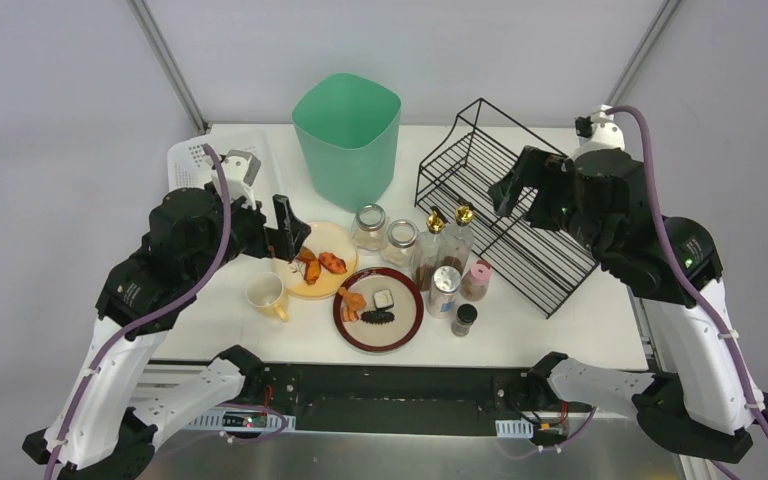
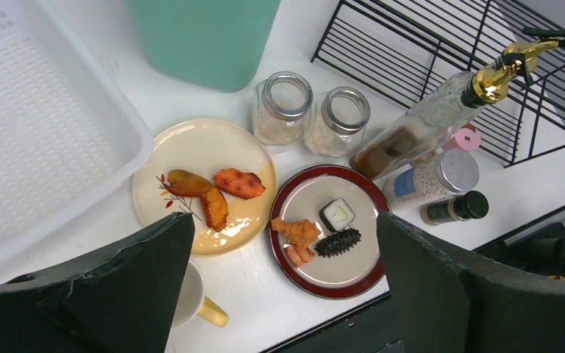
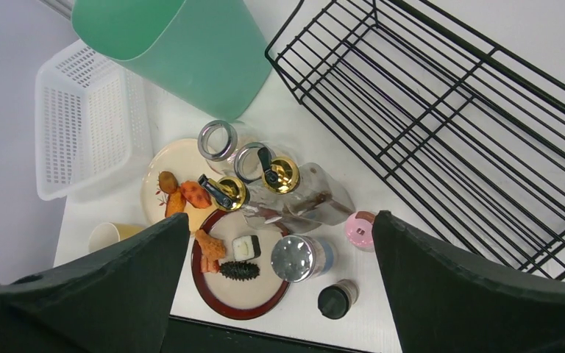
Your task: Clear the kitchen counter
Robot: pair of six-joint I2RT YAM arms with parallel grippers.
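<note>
Counter clearing: opening step, nothing lifted yet.
Counter (image 1: 520,340) lies flat beneath both arms, face up, long axis left to right; plates (image 2: 206,147), jars (image 2: 283,110) and bottles (image 2: 427,125) crowd its middle. Left gripper (image 2: 283,224) and right gripper (image 3: 279,219) hang spread, empty. Next move likely calls for descent onto one item, clear of neighbours.

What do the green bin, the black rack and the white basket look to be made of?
Green bin: probably plastic, matte, one even colour, thin walls with soft rounded corners.
Black rack: metal wire, likely coated, thin straight rods joined in a grid.
White basket: plastic by the look, slightly glossy, with rows of small moulded holes.
</note>
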